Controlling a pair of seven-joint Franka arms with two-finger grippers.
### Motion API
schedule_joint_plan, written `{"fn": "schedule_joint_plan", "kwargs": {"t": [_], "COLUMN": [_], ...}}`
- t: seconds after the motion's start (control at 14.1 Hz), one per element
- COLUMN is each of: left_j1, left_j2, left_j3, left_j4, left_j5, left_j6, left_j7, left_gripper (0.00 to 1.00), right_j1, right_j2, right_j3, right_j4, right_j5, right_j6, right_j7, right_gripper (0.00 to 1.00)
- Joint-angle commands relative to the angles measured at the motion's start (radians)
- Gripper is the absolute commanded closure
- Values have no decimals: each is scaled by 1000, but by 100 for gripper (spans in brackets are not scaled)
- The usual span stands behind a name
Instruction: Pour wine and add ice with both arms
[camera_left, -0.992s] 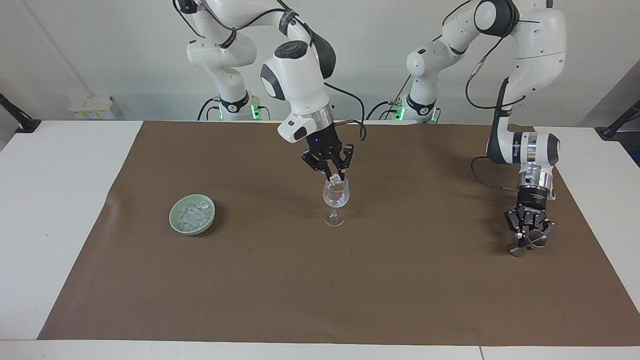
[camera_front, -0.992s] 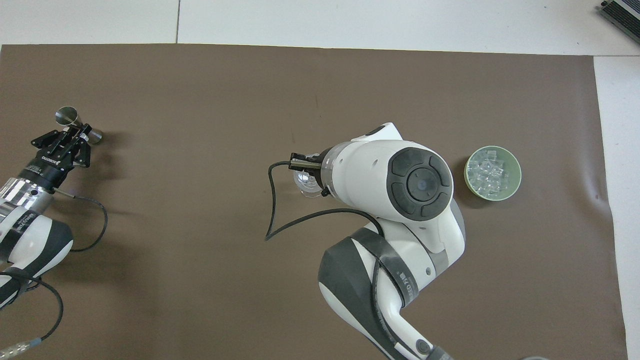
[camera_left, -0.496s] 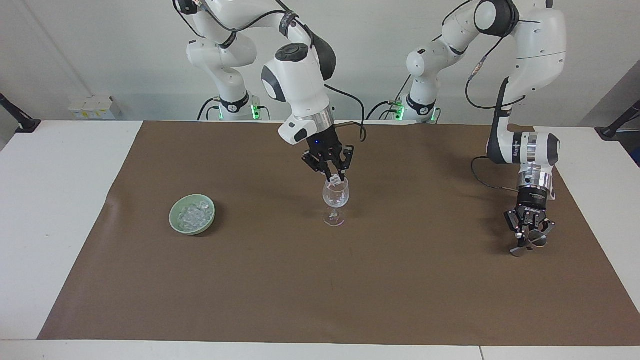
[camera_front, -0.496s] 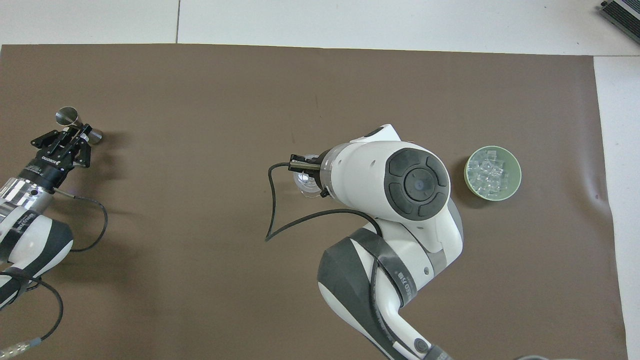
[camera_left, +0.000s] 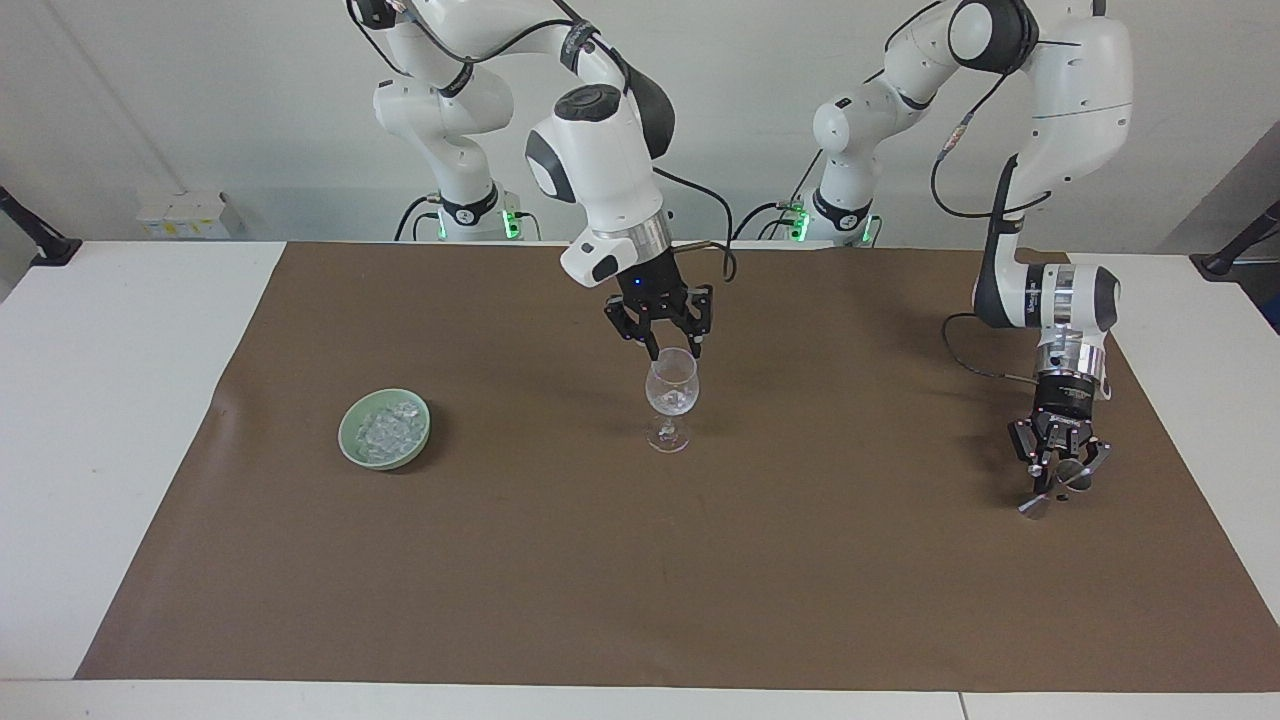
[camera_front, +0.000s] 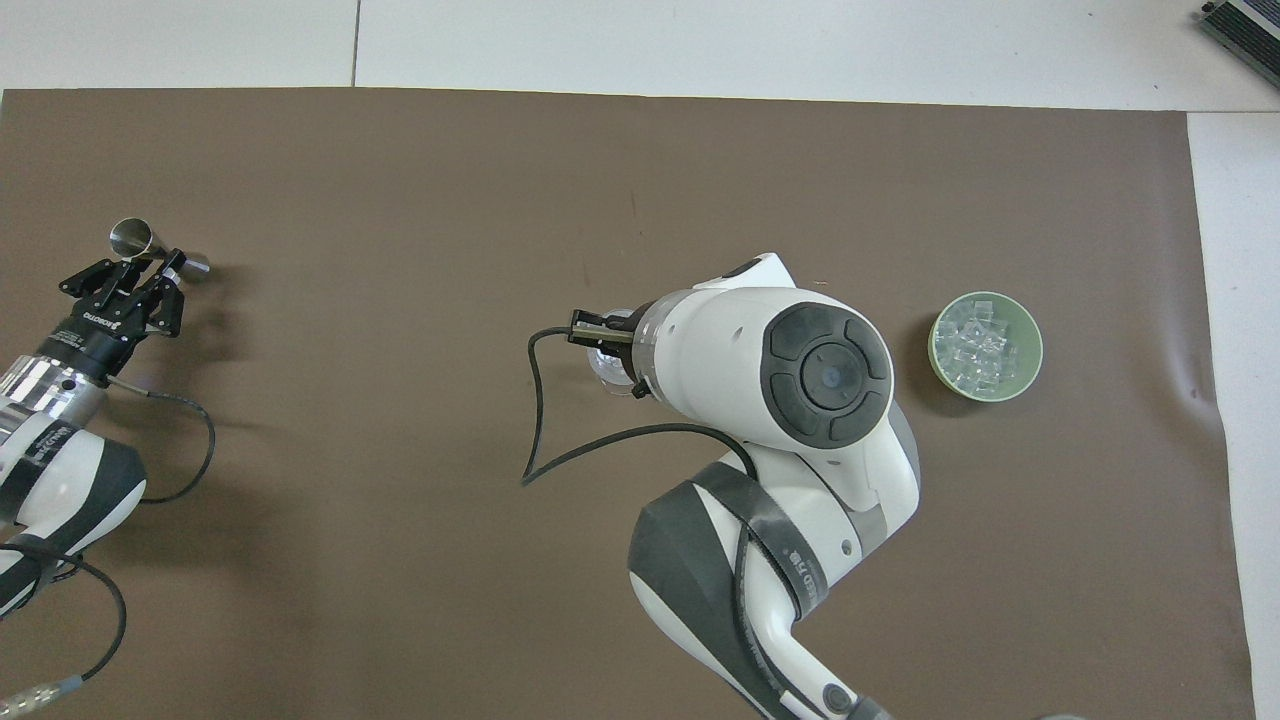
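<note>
A clear wine glass (camera_left: 671, 398) stands upright mid-mat, with a small clear ice cube in its bowl. My right gripper (camera_left: 673, 350) hangs just above the rim, open and empty. In the overhead view the right arm hides most of the wine glass (camera_front: 603, 366). The ice (camera_left: 387, 428) is heaped in a green bowl (camera_left: 352, 448) toward the right arm's end; the ice also shows in the overhead view (camera_front: 982, 342). My left gripper (camera_left: 1052, 488) is opening on a tilted steel jigger (camera_left: 1036, 503), low over the mat at the left arm's end. The overhead view shows the jigger (camera_front: 133, 238) too.
A brown mat (camera_left: 640, 600) covers most of the white table (camera_left: 110, 400). The right arm's black cable (camera_front: 540, 420) loops over the mat beside the glass. No wine bottle is in view.
My right gripper has opened; the ice cube it held at the rim now lies in the glass. The left gripper with the jigger has barely moved.
</note>
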Motion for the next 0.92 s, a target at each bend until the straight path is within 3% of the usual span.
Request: {"fn": "schedule_joint_plan", "kwargs": {"t": [0.0, 0.35, 0.64, 0.71, 0.78, 0.85], "left_j1": [4, 13, 17, 17, 13, 13], "left_j2": [11, 11, 8, 5, -3, -7], "left_j3": [-3, -3, -3, -3, -3, -3], "left_j4": [15, 17, 20, 18, 18, 17], "left_j5": [13, 15, 18, 19, 19, 19], "left_j6": [3, -1, -11, -7, -1, 0], "left_j7": [-7, -7, -10, -11, -16, -17], "left_gripper": [59, 43, 28, 20, 0, 0], "right_j1": [-8, -20, -20, -20, -26, -35], "right_j2": [7, -3, -29, -41, -60, -74], "right_j3": [4, -70, -142, -162, -180, -191], "right_j4": [19, 60, 91, 93, 93, 93], "right_j5": [-57, -80, -83, -83, -83, -83], "right_j6": [8, -18, -105, -138, -175, -208], "right_j7": [35, 17, -74, -100, -141, -187], "right_gripper": [0, 0, 0, 0, 0, 0]}}
